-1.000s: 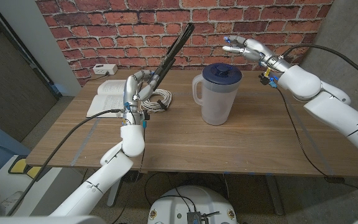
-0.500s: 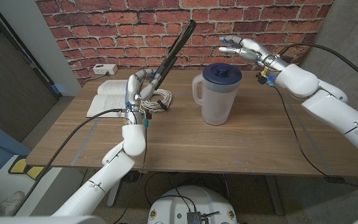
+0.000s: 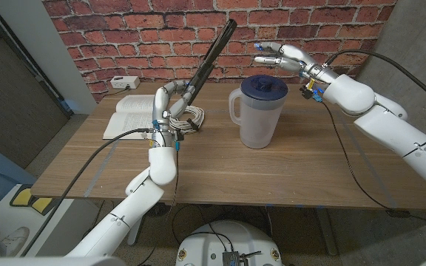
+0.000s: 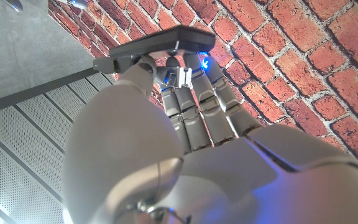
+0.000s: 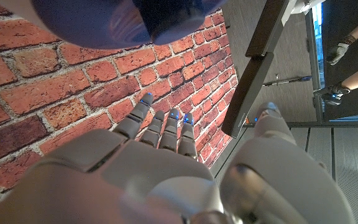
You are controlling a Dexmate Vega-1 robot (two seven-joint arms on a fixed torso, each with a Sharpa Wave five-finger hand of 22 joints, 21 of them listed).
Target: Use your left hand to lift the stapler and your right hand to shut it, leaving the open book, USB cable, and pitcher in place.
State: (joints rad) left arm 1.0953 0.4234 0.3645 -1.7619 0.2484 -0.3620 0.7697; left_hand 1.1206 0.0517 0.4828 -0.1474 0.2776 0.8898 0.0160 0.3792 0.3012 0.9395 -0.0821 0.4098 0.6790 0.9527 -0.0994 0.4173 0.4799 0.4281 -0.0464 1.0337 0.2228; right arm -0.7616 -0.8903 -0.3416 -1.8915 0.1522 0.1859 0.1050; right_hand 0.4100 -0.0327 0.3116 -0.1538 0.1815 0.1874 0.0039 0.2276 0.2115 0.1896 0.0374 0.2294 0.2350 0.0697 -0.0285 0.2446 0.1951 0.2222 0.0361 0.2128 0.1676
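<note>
My left hand [image 3: 167, 103] grips the base of the black stapler [image 3: 209, 55] above the table. The stapler stands open, and its long arm slants up and to the right in front of the brick wall. In the left wrist view my fingers [image 4: 191, 118] wrap the stapler [image 4: 160, 48] at its end. My right hand [image 3: 279, 55] hovers open above and behind the pitcher [image 3: 259, 111], fingers spread toward the stapler's raised tip, a gap away from it. The right wrist view shows the stapler's arm [image 5: 257, 68] just beyond my right hand [image 5: 154, 162].
An open book [image 3: 128, 114] lies at the table's back left, with a coiled white USB cable [image 3: 189, 118] beside it under the stapler. A white box [image 3: 124, 82] sits by the wall. The pitcher's blue lid [image 5: 129, 22] is close to my right hand. A person [image 5: 353, 56] stands off to the side.
My right hand has moved left over the pitcher toward the stapler's raised arm. My left hand has lifted the stapler slightly higher.
</note>
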